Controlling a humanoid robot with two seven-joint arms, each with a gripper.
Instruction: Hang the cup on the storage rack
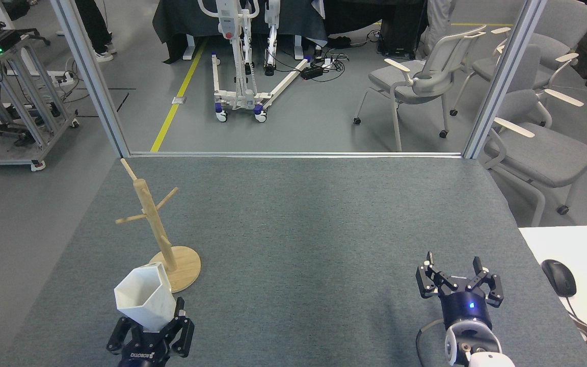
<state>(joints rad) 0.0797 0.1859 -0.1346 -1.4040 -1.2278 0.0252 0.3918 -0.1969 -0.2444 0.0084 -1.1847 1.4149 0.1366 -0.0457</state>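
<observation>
The white faceted cup point(144, 295) is held upright at the lower left, its open hexagonal rim facing up. My left gripper point(152, 323) is shut on the cup's narrow base from the near side. The cup's handle shows in part at its far right side. The wooden storage rack point(157, 230) stands on its round disc base just behind and to the right of the cup, with thin pegs angled out from the post. My right gripper point(454, 265) is open and holds nothing, low at the right, far from both.
The grey felt table point(303, 229) ends at a metal frame at the back. A white desk with a mouse point(558, 277) and keyboard lies at the right edge. Chairs and a wheeled stand are on the floor beyond.
</observation>
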